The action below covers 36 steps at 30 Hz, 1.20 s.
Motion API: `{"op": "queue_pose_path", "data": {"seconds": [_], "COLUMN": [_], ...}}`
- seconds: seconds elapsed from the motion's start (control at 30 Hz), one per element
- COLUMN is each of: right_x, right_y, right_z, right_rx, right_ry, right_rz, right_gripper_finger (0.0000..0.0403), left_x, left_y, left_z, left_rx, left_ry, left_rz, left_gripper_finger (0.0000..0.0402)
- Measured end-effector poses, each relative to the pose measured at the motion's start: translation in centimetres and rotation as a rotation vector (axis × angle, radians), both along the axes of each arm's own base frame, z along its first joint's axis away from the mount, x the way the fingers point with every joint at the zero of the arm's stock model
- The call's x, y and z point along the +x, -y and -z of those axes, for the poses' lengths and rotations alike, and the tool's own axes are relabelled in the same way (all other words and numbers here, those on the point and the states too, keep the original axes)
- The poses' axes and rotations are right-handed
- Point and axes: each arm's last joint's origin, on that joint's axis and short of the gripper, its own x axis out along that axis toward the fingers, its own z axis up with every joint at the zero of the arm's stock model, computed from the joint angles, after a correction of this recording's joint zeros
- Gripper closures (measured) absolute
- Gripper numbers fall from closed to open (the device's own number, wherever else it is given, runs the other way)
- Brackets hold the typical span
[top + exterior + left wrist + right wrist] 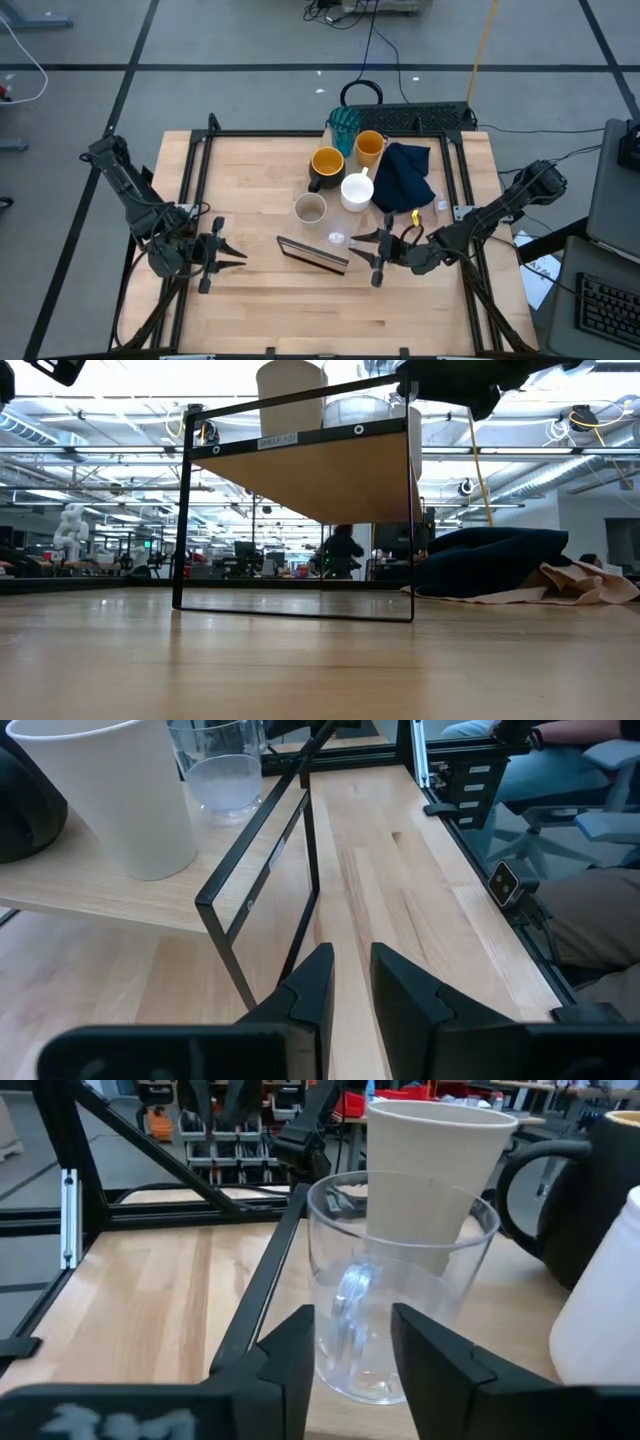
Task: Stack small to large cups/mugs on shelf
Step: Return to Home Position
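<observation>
The shelf [320, 485] is a light-wood board on a black wire frame; its dark end edge [313, 256] faces the near side. On it stand the clear glass [400, 1300], beige cup [435, 1170], white mug [357, 190], dark mug with yellow inside [326, 165], orange cup [369, 147] and teal tumbler [343, 125]. My right gripper [355, 1340] is open at the glass's right side. Its fingers stand on either side of a curved clear part low on the glass wall and do not touch it. My left gripper [235, 255] waits left of the shelf, slightly open, with nothing between its fingers.
A navy cloth [405, 175] lies right of the cups, with a pale cloth [580, 585] beside it. A black rail frame [200, 170] borders the table. Bare wood lies between my left gripper and the shelf's frame [270, 880]. A person sits beyond the table's edge [600, 910].
</observation>
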Motion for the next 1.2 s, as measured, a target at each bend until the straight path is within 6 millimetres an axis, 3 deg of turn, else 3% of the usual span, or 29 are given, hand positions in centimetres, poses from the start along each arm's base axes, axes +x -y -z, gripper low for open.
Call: {"op": "queue_pose_path", "data": {"seconds": [0.23, 0.37, 0.7, 0.83, 1.03, 1.2], "right_x": [-0.5, -1.4, -6.3, -8.1, -9.8, -11.0], "right_y": [-0.7, -1.0, -1.8, -2.6, -4.6, -5.6], "right_z": [-0.3, -1.5, -5.1, -5.8, -5.4, -4.1], "right_rx": [-0.040, -0.076, -0.092, -0.061, 0.010, 0.094], "right_ry": [-0.004, 0.024, 0.067, 0.069, 0.046, 0.209], "right_rz": [-0.050, -0.078, -0.207, -0.379, -0.793, -1.097], "right_gripper_finger": [0.0260, 0.0259, 0.0259, 0.0259, 0.0259, 0.0259], "left_x": [0.0, 0.0, 0.0, 0.1, 0.1, 0.1], "left_y": [0.0, 0.0, 0.0, 0.1, 0.1, 0.2], "left_z": [0.0, 0.0, -0.1, -0.2, -0.3, -0.3], "left_rx": [-0.003, -0.004, -0.002, -0.005, 0.014, 0.008], "left_ry": [0.000, -0.002, 0.006, 0.014, 0.026, 0.030], "left_rz": [0.000, 0.003, 0.008, 0.011, 0.023, 0.022], "left_gripper_finger": [0.0332, 0.0332, 0.0332, 0.0332, 0.0332, 0.0332]}}
